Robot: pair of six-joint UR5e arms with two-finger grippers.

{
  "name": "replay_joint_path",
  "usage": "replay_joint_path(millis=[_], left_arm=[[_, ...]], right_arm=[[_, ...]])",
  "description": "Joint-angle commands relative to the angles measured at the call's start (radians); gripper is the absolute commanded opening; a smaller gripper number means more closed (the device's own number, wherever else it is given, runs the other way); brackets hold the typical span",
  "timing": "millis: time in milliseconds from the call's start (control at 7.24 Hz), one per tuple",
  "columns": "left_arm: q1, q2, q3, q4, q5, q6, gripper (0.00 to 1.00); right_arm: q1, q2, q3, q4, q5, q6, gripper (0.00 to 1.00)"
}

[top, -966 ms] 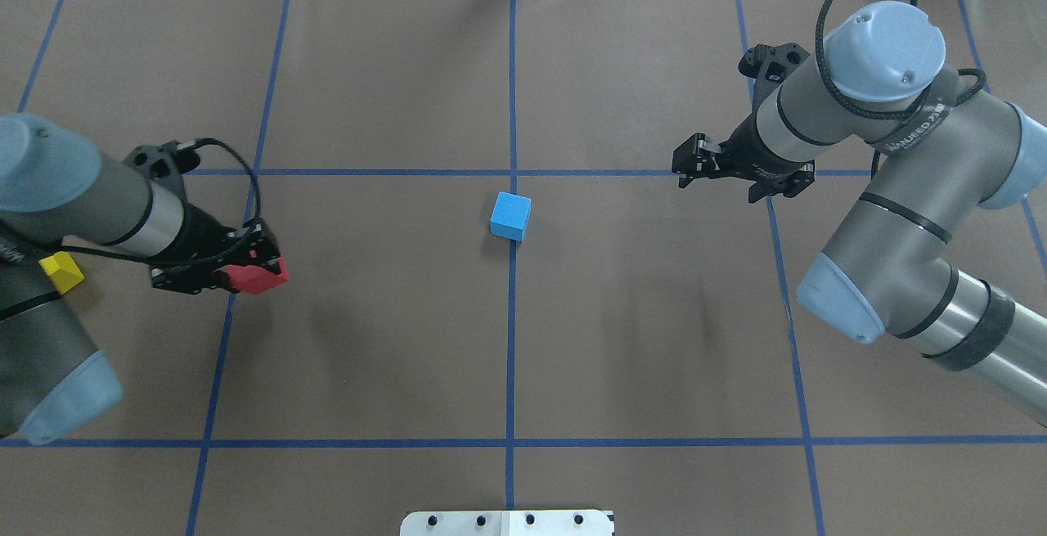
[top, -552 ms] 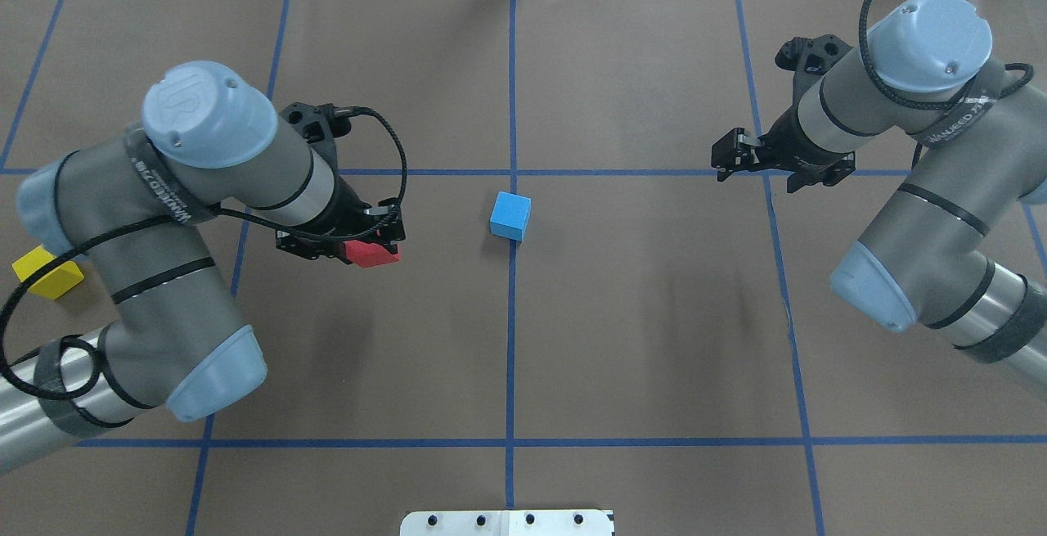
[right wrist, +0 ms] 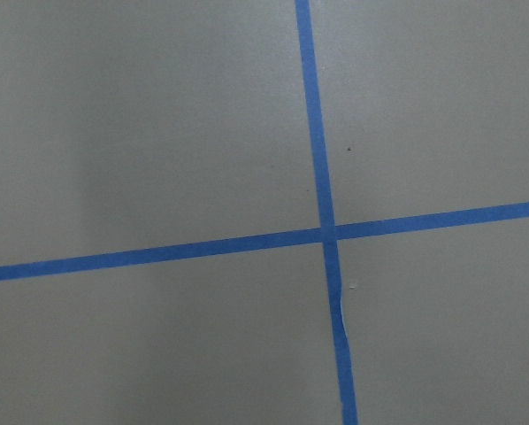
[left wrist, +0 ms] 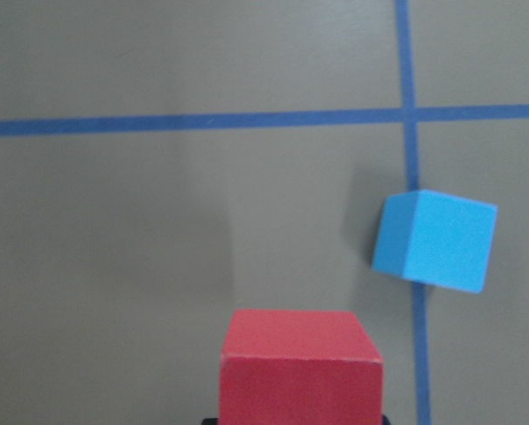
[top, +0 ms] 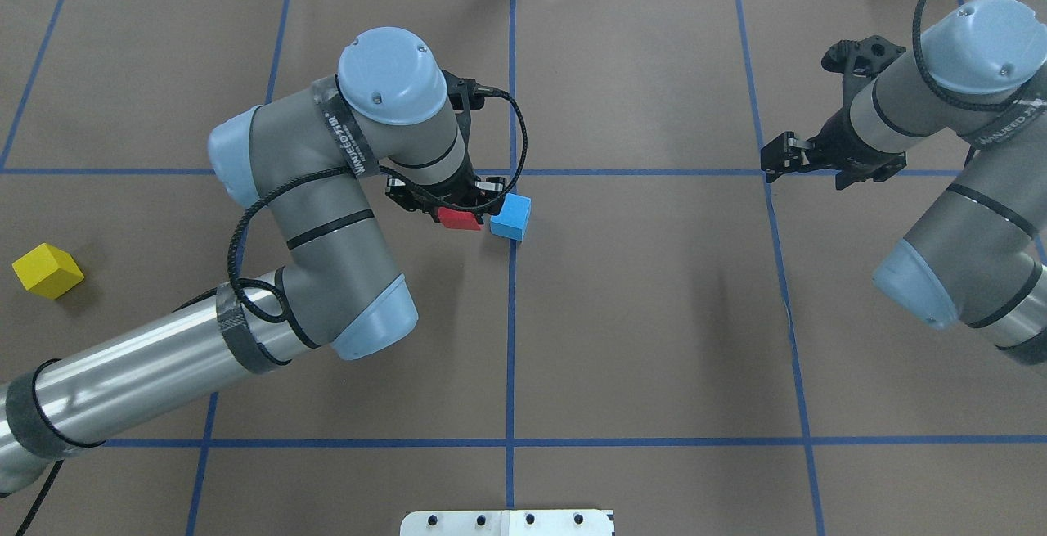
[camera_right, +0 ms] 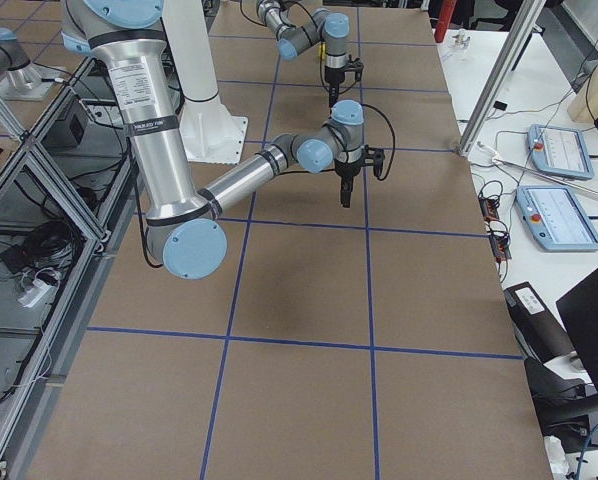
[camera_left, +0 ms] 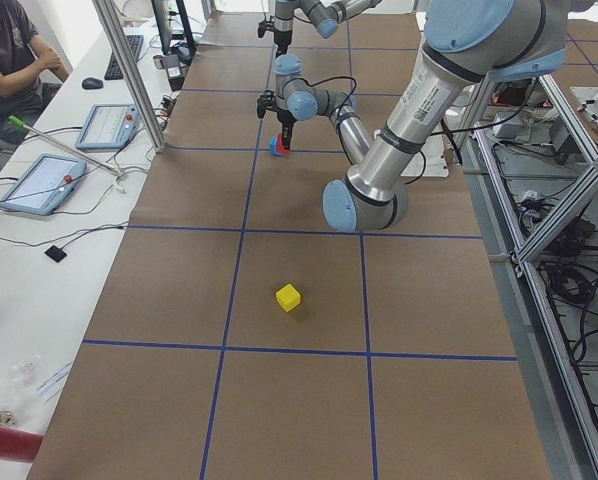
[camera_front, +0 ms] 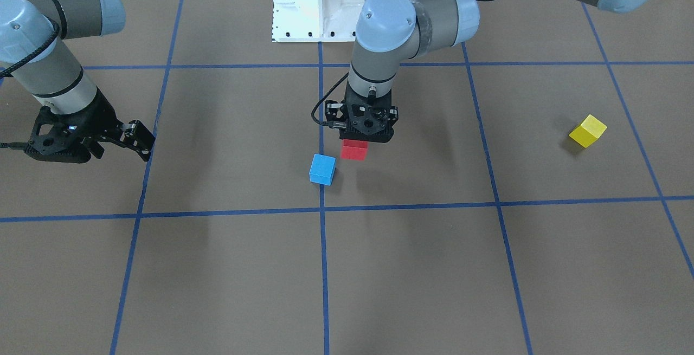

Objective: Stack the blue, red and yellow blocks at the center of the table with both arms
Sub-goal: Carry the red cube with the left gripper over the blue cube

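Observation:
The blue block (top: 510, 218) lies on the table's centre line; it also shows in the front view (camera_front: 322, 169) and in the left wrist view (left wrist: 434, 241). My left gripper (top: 458, 213) is shut on the red block (top: 460, 219) and holds it above the table, just left of the blue block and apart from it (camera_front: 354, 149). The red block fills the bottom of the left wrist view (left wrist: 300, 367). The yellow block (top: 47, 271) lies alone at the table's far left (camera_front: 587, 130). My right gripper (top: 770, 163) is open and empty over the right side (camera_front: 142, 142).
Brown paper with a grid of blue tape lines (top: 512, 315) covers the table. The white robot base plate (camera_front: 317, 5) stands at the near edge. The right wrist view shows only a tape crossing (right wrist: 328, 235). An operator (camera_left: 9, 60) sits beyond the far side.
My left arm has swung right, carrying the red block from the table's left to just beside the blue block. My right arm has drawn back to the right.

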Motion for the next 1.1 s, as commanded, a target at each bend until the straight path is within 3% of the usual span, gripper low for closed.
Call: replay_joint_path(millis=[0, 138, 966], left_arm=[[0.000, -0.072, 0.107, 0.003, 0.045, 0.111, 0.00], [0.000, -0.126, 0.170, 0.017, 0.045, 0.128, 0.00], [0.008, -0.189, 0.213, 0.086, 0.039, 0.170, 0.00]], right_arm=[[0.003, -0.043, -0.006, 0.068, 0.000, -0.009, 1.00], [0.003, -0.046, -0.004, 0.068, 0.000, -0.009, 1.00], [0.000, -0.053, -0.010, 0.069, 0.000, -0.008, 1.00]])
